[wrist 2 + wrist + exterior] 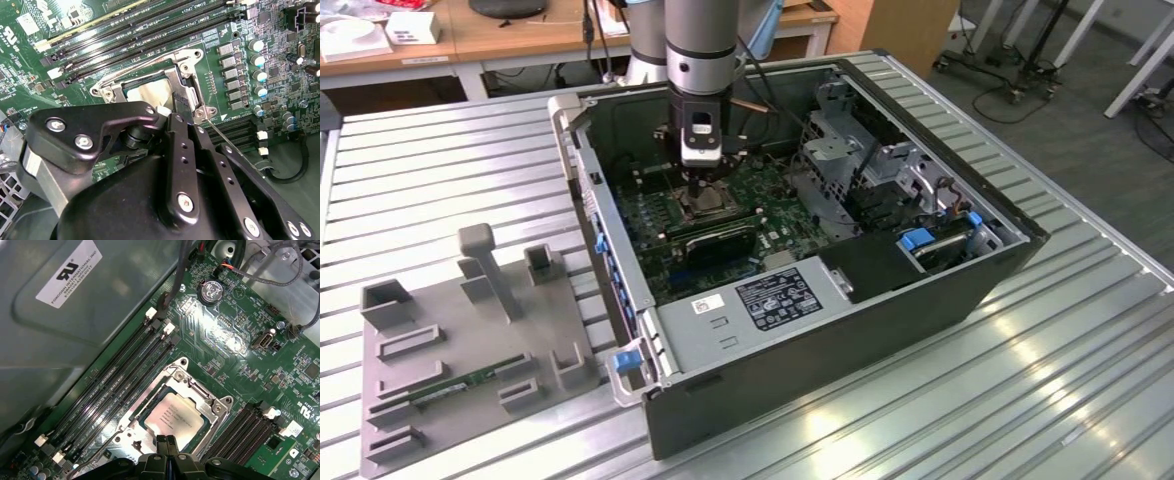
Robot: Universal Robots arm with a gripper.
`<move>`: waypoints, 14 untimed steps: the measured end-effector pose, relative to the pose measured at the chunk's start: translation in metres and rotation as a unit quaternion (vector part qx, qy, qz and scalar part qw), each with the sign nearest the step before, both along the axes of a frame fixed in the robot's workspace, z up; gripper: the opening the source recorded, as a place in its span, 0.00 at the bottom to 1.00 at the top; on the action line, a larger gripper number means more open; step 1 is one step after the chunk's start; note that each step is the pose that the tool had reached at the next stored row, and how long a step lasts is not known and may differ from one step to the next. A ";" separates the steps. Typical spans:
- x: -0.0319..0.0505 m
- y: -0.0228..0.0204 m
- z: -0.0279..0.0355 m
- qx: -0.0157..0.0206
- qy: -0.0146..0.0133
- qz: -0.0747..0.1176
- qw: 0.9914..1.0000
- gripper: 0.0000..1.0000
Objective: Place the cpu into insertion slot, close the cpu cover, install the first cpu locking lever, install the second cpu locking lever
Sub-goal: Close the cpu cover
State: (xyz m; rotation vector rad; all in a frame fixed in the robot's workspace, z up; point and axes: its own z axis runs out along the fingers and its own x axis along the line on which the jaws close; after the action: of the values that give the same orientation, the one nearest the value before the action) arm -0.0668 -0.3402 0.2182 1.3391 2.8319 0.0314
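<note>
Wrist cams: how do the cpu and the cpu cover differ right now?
The cpu is a solid, pale, printed square; the cpu cover is a shiny metal frame with an open window. The cpu lies inside that window; the cpu cover rings its edges. Both are square and lie flat on the motherboard.

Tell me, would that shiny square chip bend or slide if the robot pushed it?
The cpu looks like a flat, metal-topped plate, so it's probably stiff, not bendy. It's small and thin, so likely light. It lies flat inside the silvery cpu cover, so a push probably wouldn't slide it.
</note>
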 end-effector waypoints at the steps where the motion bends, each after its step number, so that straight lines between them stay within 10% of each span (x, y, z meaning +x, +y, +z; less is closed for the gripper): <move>1: 0.0000 0.0000 0.0000 0.000 0.000 0.001 1.000 0.11; 14: 0.0000 0.0000 0.0000 0.000 0.000 0.011 1.000 0.11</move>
State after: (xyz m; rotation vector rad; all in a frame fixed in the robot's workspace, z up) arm -0.0668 -0.3402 0.2182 1.3092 2.8461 0.0317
